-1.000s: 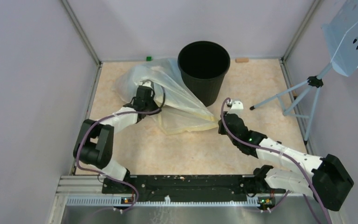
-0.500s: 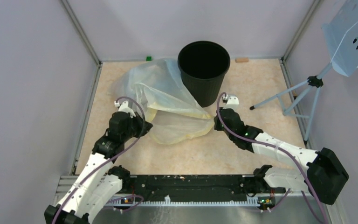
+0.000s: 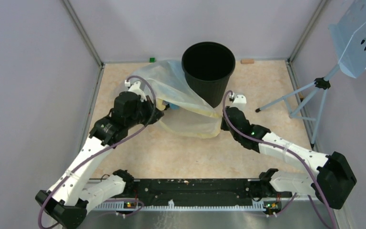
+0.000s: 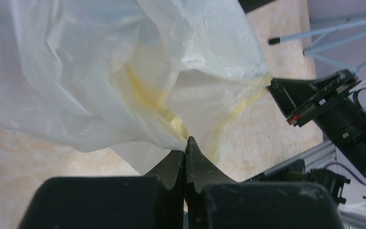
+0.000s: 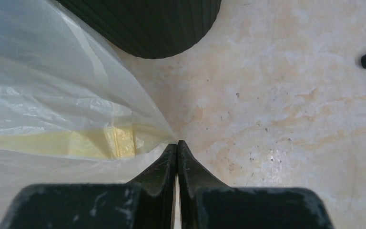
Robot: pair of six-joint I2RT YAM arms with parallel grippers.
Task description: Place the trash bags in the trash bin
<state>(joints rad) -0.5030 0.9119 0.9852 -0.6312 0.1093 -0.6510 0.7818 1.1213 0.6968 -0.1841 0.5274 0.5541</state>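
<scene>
Left gripper [image 4: 187, 143] and right gripper [image 5: 177, 144] are each clenching an edge of the clear yellowish bag [image 3: 186, 119], holding it against the upright trash bin [image 3: 210, 93]. Blue bag [image 3: 171, 106] is showing only as a sliver beside the left gripper, and nothing appears binned yet.

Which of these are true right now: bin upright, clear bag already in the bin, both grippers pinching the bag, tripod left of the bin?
1. The bin stands upright: true.
2. The clear bag is inside the bin: false; it lies on the floor, against the bin's left and near side.
3. The left gripper and right gripper are both shut, pinching the clear bag: true.
4. The tripod stands left of the bin: false; it stands to its right.
</scene>
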